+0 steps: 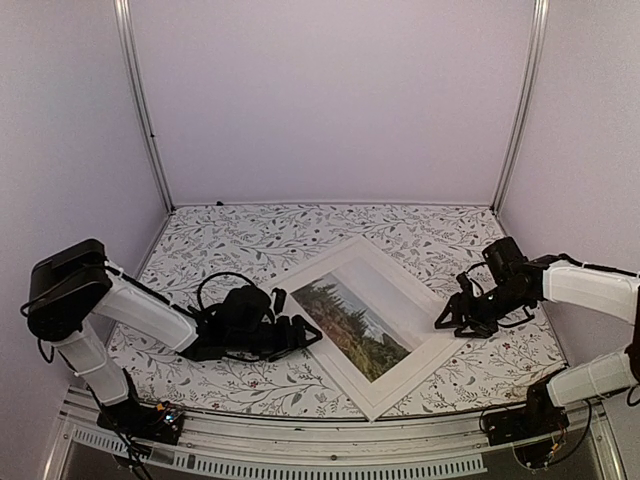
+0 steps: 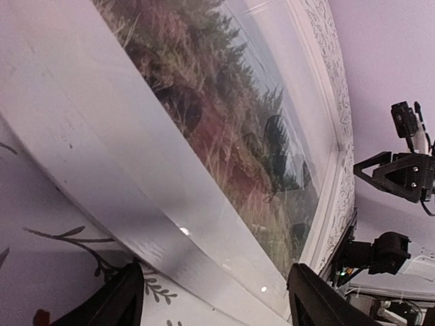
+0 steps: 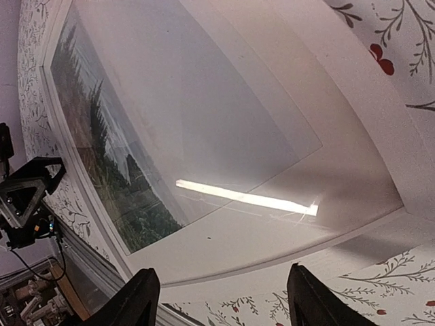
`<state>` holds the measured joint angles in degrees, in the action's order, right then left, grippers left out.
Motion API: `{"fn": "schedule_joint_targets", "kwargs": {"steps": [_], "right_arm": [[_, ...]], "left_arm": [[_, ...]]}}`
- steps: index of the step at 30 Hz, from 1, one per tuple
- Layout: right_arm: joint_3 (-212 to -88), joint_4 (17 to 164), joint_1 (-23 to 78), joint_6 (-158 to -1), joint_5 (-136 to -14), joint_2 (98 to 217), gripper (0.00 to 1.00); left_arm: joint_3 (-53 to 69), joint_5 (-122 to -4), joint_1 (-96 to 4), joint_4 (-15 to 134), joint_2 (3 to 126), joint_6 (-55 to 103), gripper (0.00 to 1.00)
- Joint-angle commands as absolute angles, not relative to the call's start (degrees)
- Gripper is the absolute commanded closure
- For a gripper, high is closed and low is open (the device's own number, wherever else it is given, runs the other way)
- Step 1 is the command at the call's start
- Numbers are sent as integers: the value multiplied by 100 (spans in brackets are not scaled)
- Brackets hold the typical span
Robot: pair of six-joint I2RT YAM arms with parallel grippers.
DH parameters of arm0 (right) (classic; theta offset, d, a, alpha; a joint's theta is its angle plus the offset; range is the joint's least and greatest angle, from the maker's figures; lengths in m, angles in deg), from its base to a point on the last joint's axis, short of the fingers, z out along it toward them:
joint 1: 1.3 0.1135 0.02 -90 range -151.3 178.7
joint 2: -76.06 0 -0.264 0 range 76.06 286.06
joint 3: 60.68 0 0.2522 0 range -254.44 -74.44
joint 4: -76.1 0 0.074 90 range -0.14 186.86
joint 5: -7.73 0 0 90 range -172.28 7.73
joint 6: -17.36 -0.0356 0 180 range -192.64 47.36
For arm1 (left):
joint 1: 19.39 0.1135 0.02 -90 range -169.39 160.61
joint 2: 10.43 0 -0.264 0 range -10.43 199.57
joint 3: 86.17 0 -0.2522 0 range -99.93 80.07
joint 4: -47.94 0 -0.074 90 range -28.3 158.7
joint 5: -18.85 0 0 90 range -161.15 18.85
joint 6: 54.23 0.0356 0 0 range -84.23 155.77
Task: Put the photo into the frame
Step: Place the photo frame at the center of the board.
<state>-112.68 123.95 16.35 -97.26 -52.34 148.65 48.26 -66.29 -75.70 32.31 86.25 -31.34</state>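
1. The frame is lying flat on the surface, between the two pincers.
2. Its long side is running from the far left to the near right.
3. The photo is sitting inside it, with its sky pointing at the right pincer and its trees at the left pincer.
4. Both pincers are standing apart, holding nothing, each just beside a frame edge.
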Motion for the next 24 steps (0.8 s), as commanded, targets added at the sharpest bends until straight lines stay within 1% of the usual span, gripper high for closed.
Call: {"fn": "schedule_joint_targets", "kwargs": {"steps": [1, 6, 7, 8, 9, 10, 15, 19, 24], "right_arm": [[-11238, 12794, 2224, -10326, -6509, 14636, 32], [-11019, 12691, 2510, -10767, -6795, 14495, 28], [-10975, 12668, 2560, -10866, -6830, 14495, 24], [-10943, 12654, 2608, -10938, -6879, 14509, 13], [-10908, 12633, 2660, -10984, -6923, 14525, 10], [-10878, 12581, 2692, -11050, -6930, 14539, 8], [-10735, 12193, 2779, -11192, -6770, 14650, 7], [-10663, 11784, 2797, -11202, -6583, 14977, 7], [-10982, 11361, 2796, -11097, -6593, 15468, 7]], "left_arm": [[4479, -7045, -7630, 4726, 7981, -2276, 20], [4115, -7869, -7591, 5988, 7428, -1509, 15], [4001, -8010, -7535, 6128, 7373, -1295, 14], [3873, -8102, -7455, 6390, 7359, -1047, 14], [3720, -8089, -7322, 6533, 7382, -820, 14], [3585, -7927, -7146, 6599, 7442, -565, 14], [2790, -6963, -6157, 6751, 7969, 345, 14], [2165, -6616, -5612, 6788, 8583, 847, 14], [1358, -5976, -5014, 6946, 9538, 951, 15]]}}
